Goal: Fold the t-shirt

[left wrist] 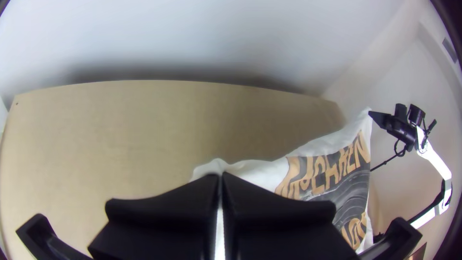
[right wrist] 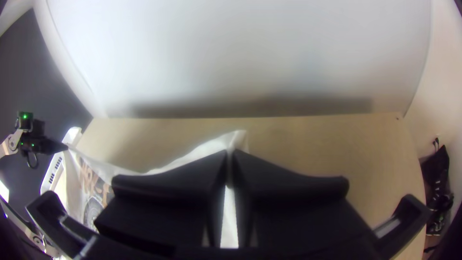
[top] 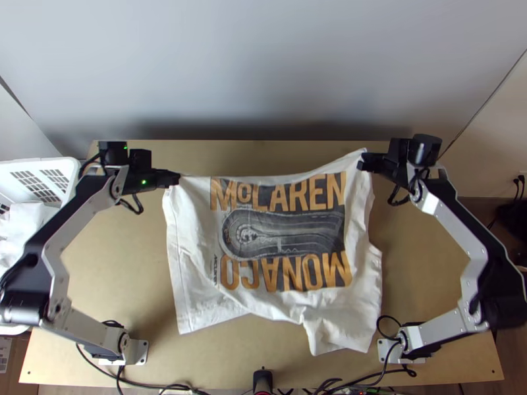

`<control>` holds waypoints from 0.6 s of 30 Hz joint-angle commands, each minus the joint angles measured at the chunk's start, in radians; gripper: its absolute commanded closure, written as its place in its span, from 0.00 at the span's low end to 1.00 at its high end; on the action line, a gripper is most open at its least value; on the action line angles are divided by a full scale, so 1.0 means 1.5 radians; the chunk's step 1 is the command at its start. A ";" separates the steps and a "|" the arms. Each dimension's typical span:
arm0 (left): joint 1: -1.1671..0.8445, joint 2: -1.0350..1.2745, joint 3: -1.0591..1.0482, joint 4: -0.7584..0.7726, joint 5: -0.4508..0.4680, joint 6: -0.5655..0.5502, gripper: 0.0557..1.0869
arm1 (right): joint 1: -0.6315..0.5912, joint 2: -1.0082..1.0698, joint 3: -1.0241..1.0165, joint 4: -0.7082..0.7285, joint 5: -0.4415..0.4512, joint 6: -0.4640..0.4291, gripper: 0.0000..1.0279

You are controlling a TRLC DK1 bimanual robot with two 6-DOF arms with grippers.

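Currently, the left hand (top: 175, 178) and right hand (top: 362, 163) are each pinching a far corner of the printed white t-shirt (top: 283, 230), suspending it between them over the desk (top: 109, 270). Both grips are looking secured; flattening and folding are apparently remaining.

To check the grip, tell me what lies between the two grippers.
In the top view, the white t-shirt spans from the left gripper to the right gripper.

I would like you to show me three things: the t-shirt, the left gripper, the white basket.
T-shirt (top: 283, 234): top view, on its printed side.
Left gripper (left wrist: 221, 176): left wrist view, between its fingertips.
White basket (top: 46, 162): top view, on its rim.
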 commanded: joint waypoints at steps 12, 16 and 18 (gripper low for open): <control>-0.006 0.256 0.222 0.022 -0.039 -0.008 0.97 | -0.013 0.225 0.222 0.007 -0.001 -0.003 0.97; -0.010 0.304 0.280 0.012 -0.043 -0.008 0.97 | -0.006 0.268 0.276 0.004 -0.001 -0.001 0.97; -0.012 0.325 0.307 0.006 -0.047 -0.008 0.97 | 0.000 0.287 0.299 0.002 0.000 -0.001 0.97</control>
